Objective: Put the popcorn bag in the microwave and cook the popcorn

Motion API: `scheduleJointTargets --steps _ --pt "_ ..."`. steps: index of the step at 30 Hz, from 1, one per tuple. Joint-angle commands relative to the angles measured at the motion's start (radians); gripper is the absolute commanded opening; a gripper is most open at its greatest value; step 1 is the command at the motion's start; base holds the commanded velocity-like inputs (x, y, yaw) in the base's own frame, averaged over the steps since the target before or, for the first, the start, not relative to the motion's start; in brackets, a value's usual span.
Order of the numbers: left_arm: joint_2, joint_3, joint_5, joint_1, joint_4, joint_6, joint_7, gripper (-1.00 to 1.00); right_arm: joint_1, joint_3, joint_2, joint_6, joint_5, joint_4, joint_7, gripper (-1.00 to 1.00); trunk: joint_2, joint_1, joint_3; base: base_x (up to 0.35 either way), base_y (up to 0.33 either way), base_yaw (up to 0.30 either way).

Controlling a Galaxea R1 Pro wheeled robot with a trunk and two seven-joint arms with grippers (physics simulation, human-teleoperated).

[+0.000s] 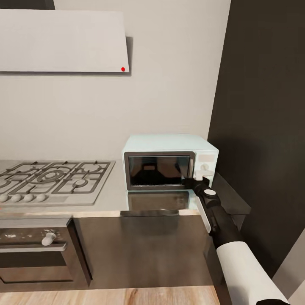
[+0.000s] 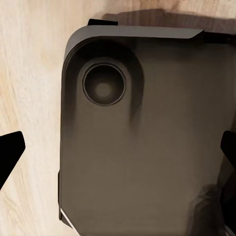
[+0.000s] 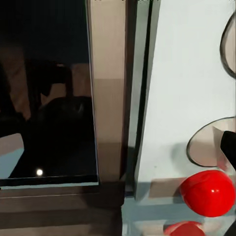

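The microwave (image 1: 169, 163), a pale blue-white box with its dark glass door shut, stands on the grey countertop (image 1: 112, 195) against the wall. My right gripper (image 1: 189, 181) is up against the lower right corner of the door, beside the knob panel. The right wrist view shows the door glass (image 3: 46, 98), the grey frame and the pale panel with a red knob (image 3: 206, 192) at close range; one dark fingertip (image 3: 229, 147) sits at the picture's edge, so the gripper looks open with nothing held. My left gripper (image 2: 118, 152) hangs open over my own dark base (image 2: 147, 147). The popcorn bag is out of view.
A gas hob (image 1: 51, 178) lies in the countertop left of the microwave, under a pale hood (image 1: 63, 40). A built-in oven with a white knob (image 1: 48, 238) sits below. A tall dark cabinet wall (image 1: 262, 127) closes in right of the microwave. The floor is pale wood (image 2: 29, 73).
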Motion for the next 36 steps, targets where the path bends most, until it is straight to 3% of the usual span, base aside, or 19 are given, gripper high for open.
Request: scheduleJointTargets --steps 1,16,36 --pt "0.000 0.002 0.007 0.000 -0.001 0.000 0.000 1.00 -0.001 0.002 0.000 0.006 0.006 -0.001 -0.003 1.00 -0.001 0.000 -0.001 0.000 -0.070 0.000" --pt "0.000 0.002 0.007 0.001 -0.001 0.000 0.001 1.00 -0.001 0.008 0.017 0.006 0.004 -0.001 -0.009 1.00 -0.001 0.000 -0.001 0.000 -0.023 0.000" --pt "0.001 0.003 0.009 0.000 -0.001 -0.001 0.004 1.00 -0.001 0.009 0.014 0.006 0.005 0.002 -0.009 1.00 -0.001 0.000 -0.001 0.019 0.000 0.000"
